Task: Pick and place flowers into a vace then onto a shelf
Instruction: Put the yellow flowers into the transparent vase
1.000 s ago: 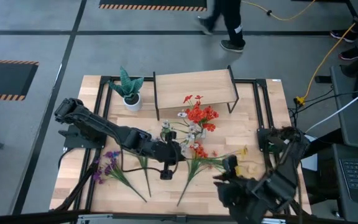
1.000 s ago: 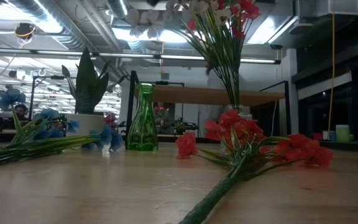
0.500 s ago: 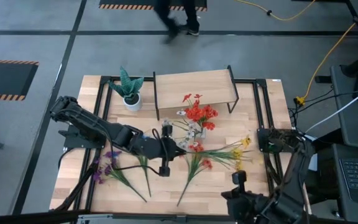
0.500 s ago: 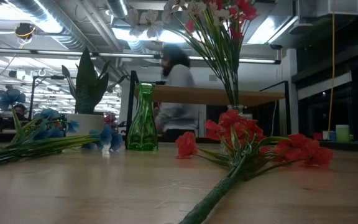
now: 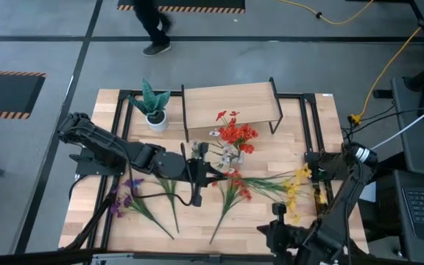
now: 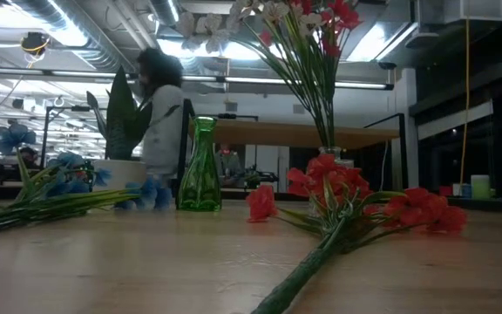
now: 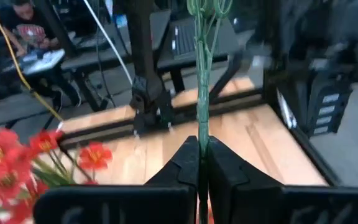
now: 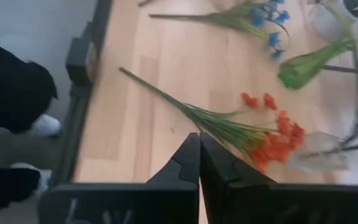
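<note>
You have the left end effector (image 7: 199, 163) clenched on a green flower stem (image 7: 202, 74), mid-surface beside the clear vase of red flowers (image 5: 235, 135) in front of the shelf (image 5: 230, 103). Right end effector (image 8: 198, 158) — clenched, grasping nothing, at the near edge of the surface (image 5: 197, 224). Orange sprig and purple sprig (image 5: 127, 193) lie flat; green vase (image 6: 200, 166) stands empty.

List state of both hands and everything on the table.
left hand: shut on green stem
right hand: shut, empty
clear vase: upright, holds red and white flowers
green vase: upright, no stems seen in it
shelf: top bare
orange sprig: lying flat on table
purple sprig: lying flat
</note>
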Available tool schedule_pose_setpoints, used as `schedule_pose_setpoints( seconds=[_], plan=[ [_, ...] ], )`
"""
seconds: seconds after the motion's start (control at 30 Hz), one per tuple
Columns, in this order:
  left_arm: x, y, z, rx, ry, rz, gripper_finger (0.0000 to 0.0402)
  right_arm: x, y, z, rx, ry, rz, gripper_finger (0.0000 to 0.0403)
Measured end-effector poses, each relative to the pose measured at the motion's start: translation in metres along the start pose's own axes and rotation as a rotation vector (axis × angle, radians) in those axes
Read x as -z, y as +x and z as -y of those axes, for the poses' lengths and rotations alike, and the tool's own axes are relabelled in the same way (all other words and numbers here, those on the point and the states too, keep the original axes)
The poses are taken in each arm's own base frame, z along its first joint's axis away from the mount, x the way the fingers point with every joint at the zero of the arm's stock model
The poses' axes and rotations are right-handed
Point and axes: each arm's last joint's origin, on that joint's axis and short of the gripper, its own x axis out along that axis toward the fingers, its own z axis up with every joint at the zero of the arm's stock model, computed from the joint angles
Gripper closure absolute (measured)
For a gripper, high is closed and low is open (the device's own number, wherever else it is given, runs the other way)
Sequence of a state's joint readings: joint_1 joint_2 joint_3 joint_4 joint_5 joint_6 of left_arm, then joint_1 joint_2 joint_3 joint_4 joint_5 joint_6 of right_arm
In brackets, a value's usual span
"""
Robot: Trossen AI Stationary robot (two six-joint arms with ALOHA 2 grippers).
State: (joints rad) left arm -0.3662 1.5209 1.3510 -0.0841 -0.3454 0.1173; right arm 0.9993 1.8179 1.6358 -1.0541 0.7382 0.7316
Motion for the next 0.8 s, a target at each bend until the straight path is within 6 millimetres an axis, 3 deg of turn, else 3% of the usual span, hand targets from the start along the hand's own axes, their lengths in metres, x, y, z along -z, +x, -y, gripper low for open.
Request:
schedule_pose_setpoints(
  seconds=[0.27, 0.43, 0.6, 0.8],
  plan=[
    [-0.006, 0.001, -0.004, 0.074, 0.011, 0.095, 0.0395, 0.039, 0.020, 0.016, 0.040, 0.045, 0.162, 0.0402],
    [0.015, 0.007, 0.000, 0.090, 0.041, 0.180, 0.0395, 0.059, 0.024, 0.033, 0.071, 0.130, 0.290, 0.0402],
    [0.032, 0.009, 0.006, 0.159, 0.031, 0.240, 0.0395, 0.060, 0.027, 0.044, 0.053, 0.184, 0.473, 0.0402],
    [0.036, 0.008, 0.009, 0.166, 0.005, 0.265, 0.0394, 0.053, 0.048, 0.062, 0.099, 0.150, 0.650, 0.0384]
  ],
)
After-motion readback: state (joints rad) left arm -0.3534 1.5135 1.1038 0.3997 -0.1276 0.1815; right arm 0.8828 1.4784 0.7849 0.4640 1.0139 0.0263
